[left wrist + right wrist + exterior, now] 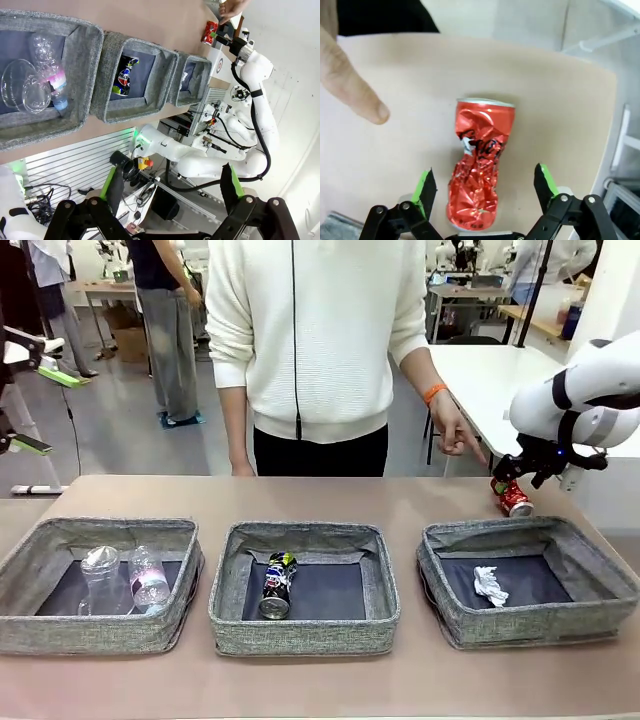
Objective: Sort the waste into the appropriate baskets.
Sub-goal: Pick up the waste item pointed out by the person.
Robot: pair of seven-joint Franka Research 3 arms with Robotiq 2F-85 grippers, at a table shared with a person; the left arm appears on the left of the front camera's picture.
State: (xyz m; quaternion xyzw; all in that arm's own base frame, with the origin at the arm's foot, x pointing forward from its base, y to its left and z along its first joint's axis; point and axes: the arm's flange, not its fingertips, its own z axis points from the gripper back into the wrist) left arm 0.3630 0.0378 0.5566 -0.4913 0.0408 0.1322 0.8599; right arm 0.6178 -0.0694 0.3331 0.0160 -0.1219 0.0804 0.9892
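Front view: three baskets stand in a row on the table. The left basket holds a clear plastic cup and a clear plastic bottle, side by side. The middle basket holds a dark multicoloured can. The right basket holds a crumpled white paper wad. The right gripper sits just above the crushed red can, which lies on the table behind the right basket; a person's hand points beside it.

Left wrist view: the left gripper has its fingers spread wide, holding nothing, well apart from the baskets.

Right wrist view: the right gripper's fingers are spread wide. The crushed red can lies between them, untouched.
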